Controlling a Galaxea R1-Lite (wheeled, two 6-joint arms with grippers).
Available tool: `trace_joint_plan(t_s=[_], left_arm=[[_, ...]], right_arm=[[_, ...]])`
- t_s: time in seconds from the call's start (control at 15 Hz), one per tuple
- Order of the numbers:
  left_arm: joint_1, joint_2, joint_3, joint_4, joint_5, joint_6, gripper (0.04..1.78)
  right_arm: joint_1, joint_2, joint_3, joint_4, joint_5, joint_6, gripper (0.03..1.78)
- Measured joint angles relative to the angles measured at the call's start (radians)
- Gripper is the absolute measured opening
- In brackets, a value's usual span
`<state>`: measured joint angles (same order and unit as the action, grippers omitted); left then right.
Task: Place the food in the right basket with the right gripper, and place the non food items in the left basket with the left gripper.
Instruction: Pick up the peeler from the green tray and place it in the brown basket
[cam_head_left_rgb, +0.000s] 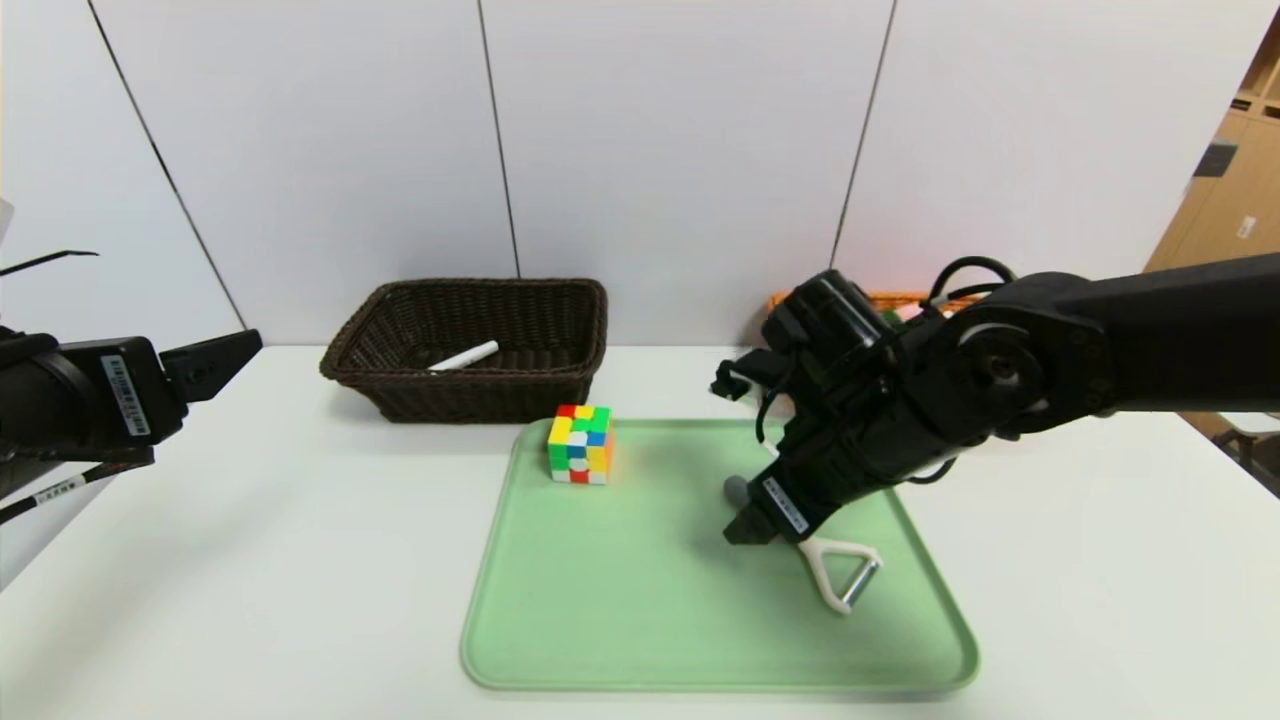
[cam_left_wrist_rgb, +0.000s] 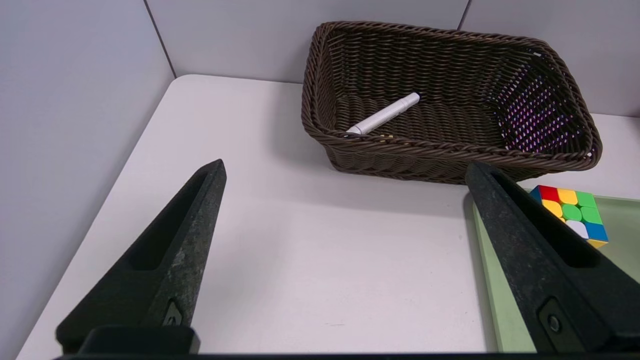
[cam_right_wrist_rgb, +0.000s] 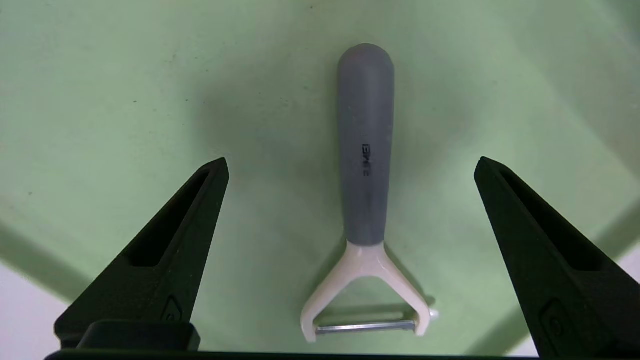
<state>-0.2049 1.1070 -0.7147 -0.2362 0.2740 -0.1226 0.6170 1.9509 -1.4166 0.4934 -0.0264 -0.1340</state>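
Right gripper low over the pale green tray in the head view, jaws spread, holding nothing, arm covering the grey handle of the peeler. Puzzle cube near the tray's far left corner. Marker pen already inside the left basket. Right basket mostly hidden behind the arm; contents not visible. Left gripper parked at the left edge, well apart from everything.

Left wrist view: left gripper wide open and empty above bare table, facing the left basket with the marker pen on its floor, puzzle cube just beside on the tray.

Right wrist view: right gripper straddling the peeler, fingers clear of the handle on both sides.

Judged so far: pen sorted; cube and peeler left; no food or spork visible anywhere.
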Motion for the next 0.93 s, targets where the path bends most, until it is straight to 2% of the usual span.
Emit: trace_joint_plan(t_s=[0.53, 0.73, 0.93], left_arm=[[-0.001, -0.007, 0.038, -0.025, -0.008, 0.000, 1.69], [-0.001, -0.006, 0.041, -0.036, -0.011, 0.001, 1.69], [-0.001, -0.007, 0.043, -0.036, -0.023, 0.001, 1.69]], right_arm=[[0.000, 0.086, -0.026, -0.010, -0.002, 0.000, 1.70], [-0.001, 0.094, -0.038, -0.007, -0.010, 0.006, 1.22], [-0.002, 0.093, -0.038, -0.005, -0.013, 0.006, 0.87]])
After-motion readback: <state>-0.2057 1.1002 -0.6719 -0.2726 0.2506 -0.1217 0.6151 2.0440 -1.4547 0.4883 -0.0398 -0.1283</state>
